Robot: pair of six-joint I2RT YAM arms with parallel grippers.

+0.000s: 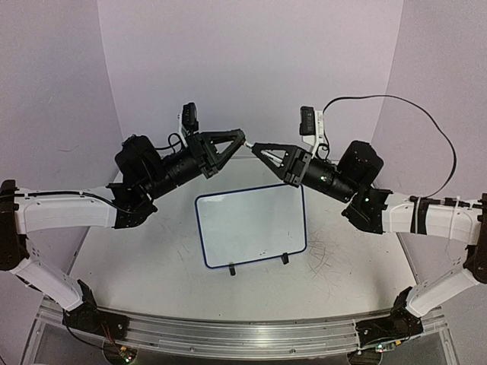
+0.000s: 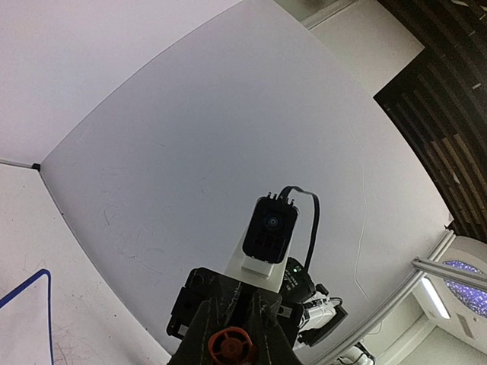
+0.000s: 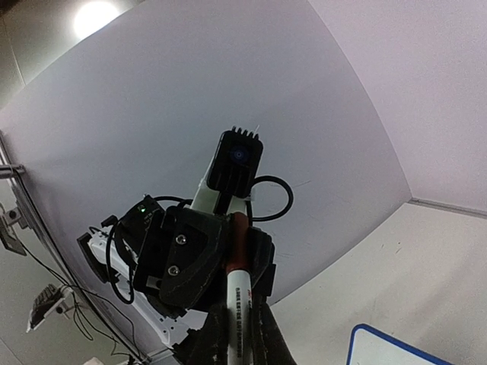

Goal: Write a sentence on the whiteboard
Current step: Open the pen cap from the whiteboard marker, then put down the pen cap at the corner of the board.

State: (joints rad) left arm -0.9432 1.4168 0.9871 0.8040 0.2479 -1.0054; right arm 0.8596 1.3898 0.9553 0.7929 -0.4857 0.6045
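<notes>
The whiteboard [image 1: 251,225], a small white rectangle with a thin dark-blue rim and rounded corners, is sitting mid-counter [image 1: 144,274], turned slightly askew. Its two black feet [image 1: 232,268] are showing at the near edge. Tiny dark specks [image 1: 262,252] near its lower right are showing too small to read.

From here I see a scuffed white tabletop [image 1: 358,274] mid-frame, a metal rail [image 1: 228,334] along the bottom edge, and a pale backdrop [image 1: 251,61] across the top.

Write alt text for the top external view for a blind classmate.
Two robot arms meet near the far edge of a small, almost blank whiteboard on a scuffed table, left claw and right claw both shut on one marker.
</notes>
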